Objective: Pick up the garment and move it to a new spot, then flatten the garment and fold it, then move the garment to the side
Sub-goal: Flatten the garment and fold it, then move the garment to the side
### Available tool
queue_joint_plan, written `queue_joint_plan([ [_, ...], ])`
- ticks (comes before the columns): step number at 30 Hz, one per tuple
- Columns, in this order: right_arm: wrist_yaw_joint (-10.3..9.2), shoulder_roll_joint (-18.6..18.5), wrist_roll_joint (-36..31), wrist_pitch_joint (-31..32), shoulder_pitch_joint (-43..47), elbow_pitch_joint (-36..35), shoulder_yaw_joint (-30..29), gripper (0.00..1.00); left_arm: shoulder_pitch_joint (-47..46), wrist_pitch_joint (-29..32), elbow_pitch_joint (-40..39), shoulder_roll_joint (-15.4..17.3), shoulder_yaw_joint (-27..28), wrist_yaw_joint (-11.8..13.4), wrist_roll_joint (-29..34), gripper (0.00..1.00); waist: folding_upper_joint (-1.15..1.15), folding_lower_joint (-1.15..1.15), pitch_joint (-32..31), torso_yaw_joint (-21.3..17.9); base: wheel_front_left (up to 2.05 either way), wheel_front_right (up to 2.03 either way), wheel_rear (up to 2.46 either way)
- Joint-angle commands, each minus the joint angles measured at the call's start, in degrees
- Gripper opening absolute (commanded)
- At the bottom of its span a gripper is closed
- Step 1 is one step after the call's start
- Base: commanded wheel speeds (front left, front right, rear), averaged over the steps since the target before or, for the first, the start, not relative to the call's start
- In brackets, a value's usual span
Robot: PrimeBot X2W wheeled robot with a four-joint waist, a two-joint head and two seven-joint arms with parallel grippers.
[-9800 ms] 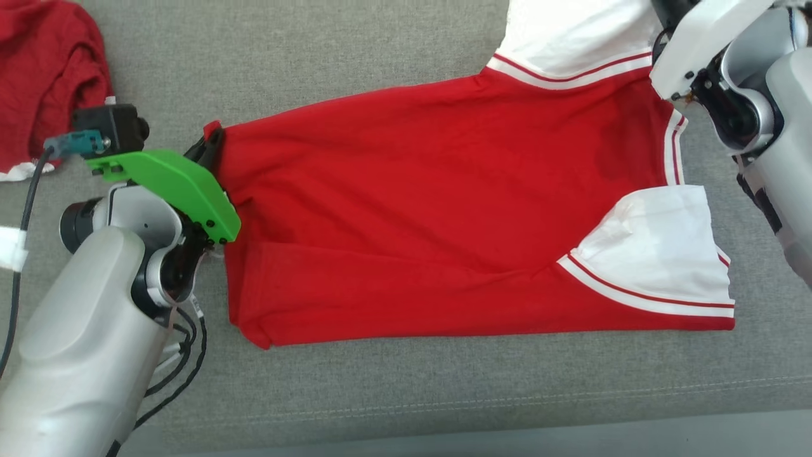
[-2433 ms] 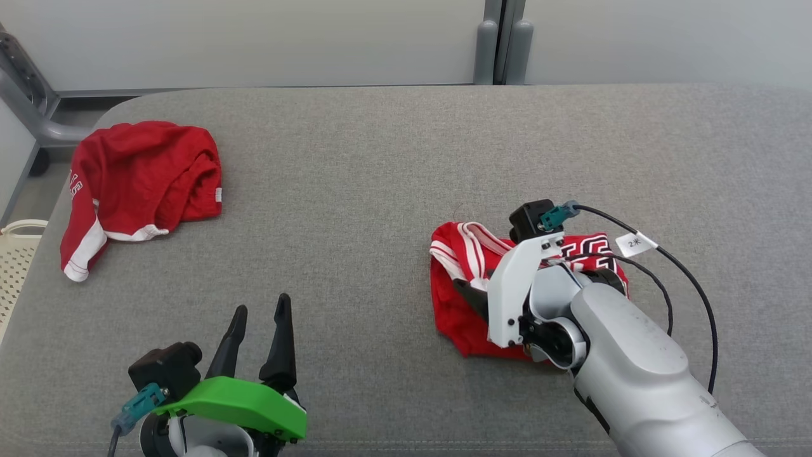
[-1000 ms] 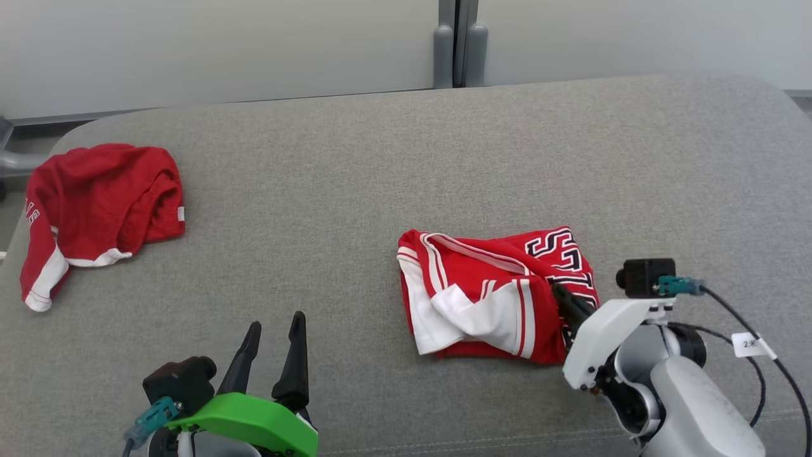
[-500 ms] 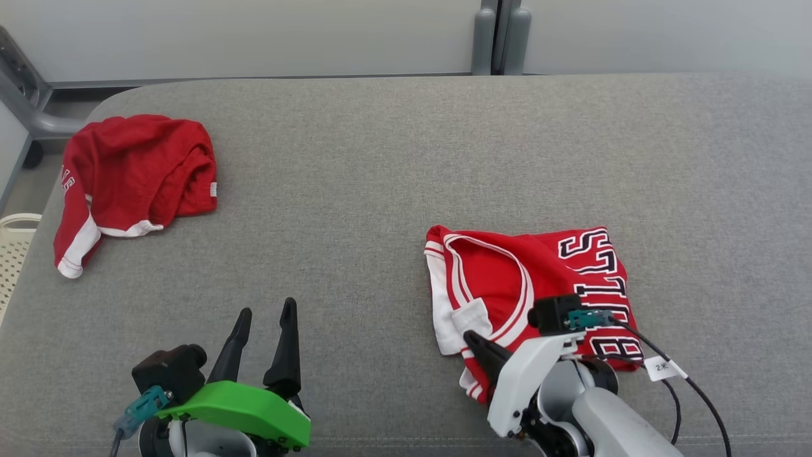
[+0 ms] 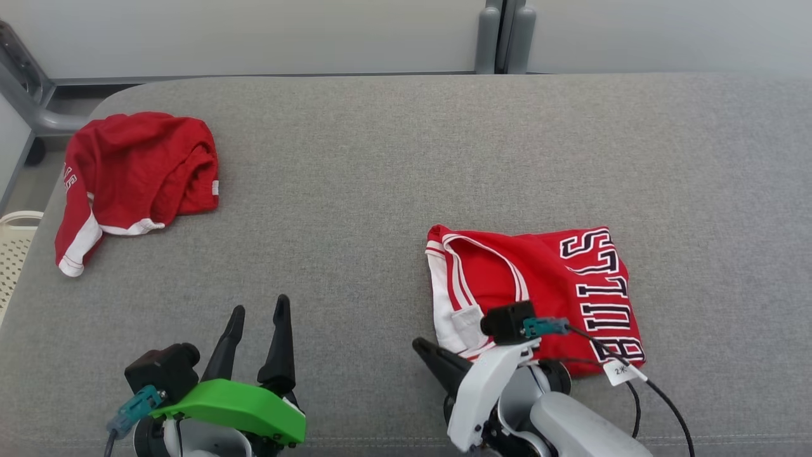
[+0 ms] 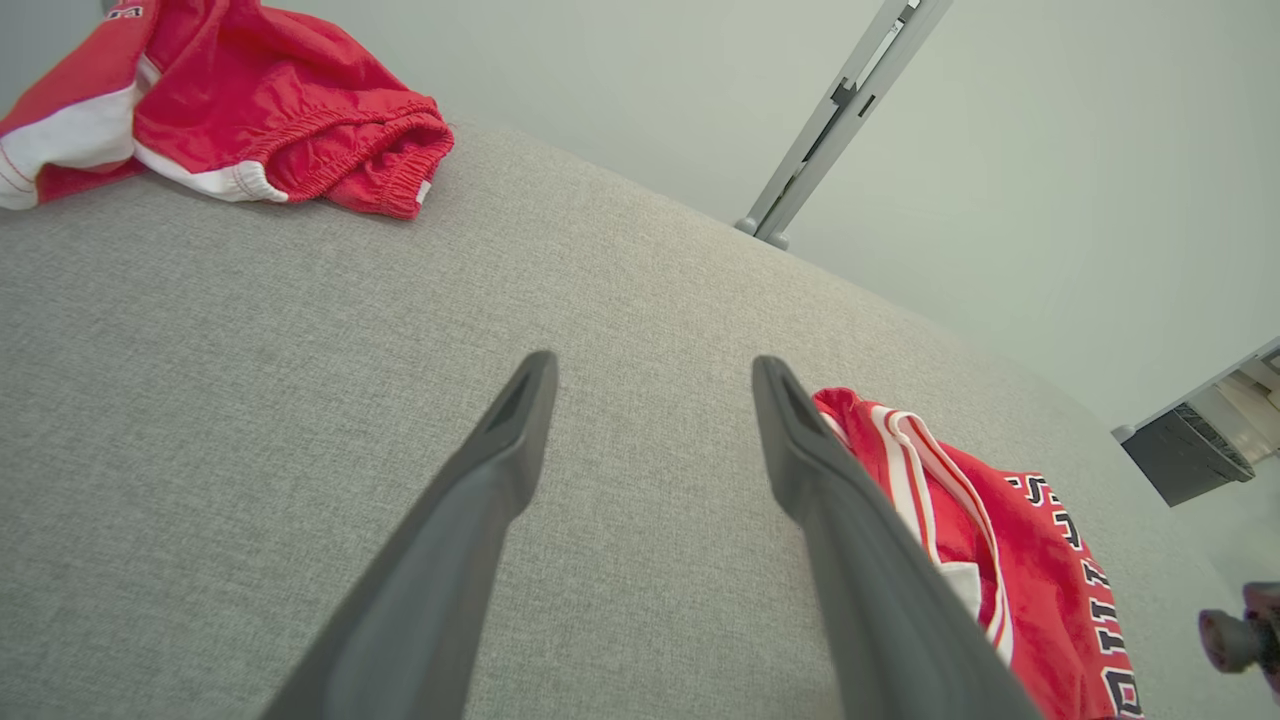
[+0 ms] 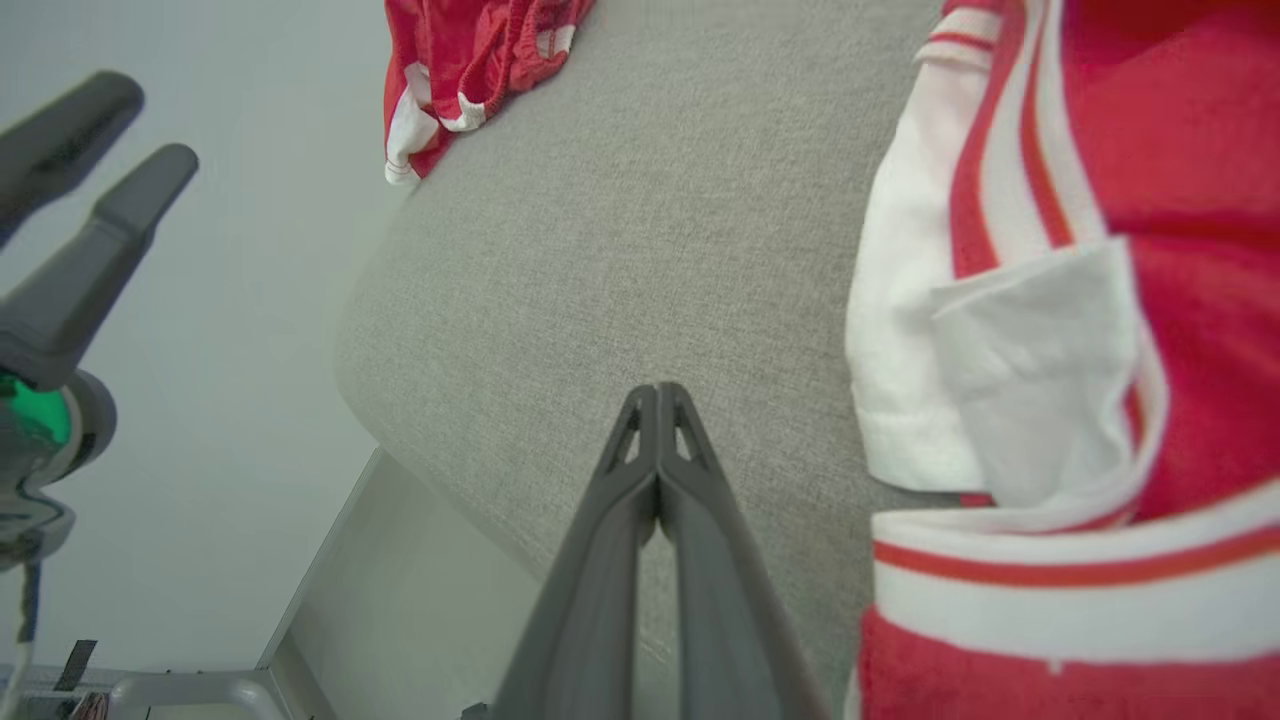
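My right gripper (image 5: 424, 350), pinched shut and empty, is nearer the folded Bulls jersey (image 5: 558, 285) at its eight o'clock; my left gripper (image 5: 257, 314) hangs splayed, well apart.

We identify the left gripper (image 5: 259, 306) by its green wrist cover (image 5: 235, 406); the right gripper (image 5: 420, 346) has a white wrist cover (image 5: 485, 393). Both have two long, dark, tapered fingers. Each wrist carries a black camera block (image 5: 162, 370) with a teal connector (image 5: 136, 406). On the right, we note a black cable (image 5: 665, 402) with a white tag (image 5: 620, 371) beside the silver-grey forearm (image 5: 583, 428).
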Motion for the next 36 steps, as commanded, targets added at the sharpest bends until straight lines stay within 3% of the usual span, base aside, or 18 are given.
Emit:
queue_joint_plan([
  [1, 0.00, -0.2, 0.2, -1.5, -1.5, 0.0, -0.6, 0.00, -0.3, -0.3, 0.0, 0.1, 0.4, 0.3, -0.3, 1.00, 0.00, 0.00, -0.1, -0.5, 0.00, 0.00, 0.00],
  [14, 0.00, -8.0, -2.5, -3.3, -1.8, -4.3, -13.5, 0.00, 0.8, -0.8, -0.5, 0.2, 0.6, 0.5, -0.5, 1.00, 0.00, 0.00, -0.9, -3.1, 0.00, 0.00, 0.00],
  [18, 0.00, -10.5, -3.9, -1.9, -0.9, -4.7, -18.6, 0.40, 1.0, -0.8, -0.5, 0.0, 0.4, 0.5, -0.5, 1.00, 0.00, 0.00, -1.0, -3.8, 0.00, 0.00, 0.00],
  [19, 0.00, -11.6, -4.7, -0.9, -0.4, -4.8, -20.9, 1.00, 0.9, -0.9, -0.4, -0.2, 0.3, 0.4, -0.5, 1.00, 0.00, 0.00, -0.9, -4.0, 0.00, 0.00, 0.00],
  [26, 0.00, -14.8, -6.1, 4.5, 0.6, -5.1, -25.6, 1.00, 0.3, -0.8, -0.1, -0.4, -0.1, 0.0, -0.3, 1.00, 0.00, 0.00, 0.0, -4.0, 0.00, 0.00, 0.00],
  [36, 0.00, -17.3, -5.7, 12.0, -0.9, -2.7, -25.4, 1.00, -1.2, -0.2, 0.1, 0.1, -0.9, -0.2, 0.7, 1.00, 0.00, 0.00, 1.3, -2.2, 0.00, 0.00, 0.00],
])
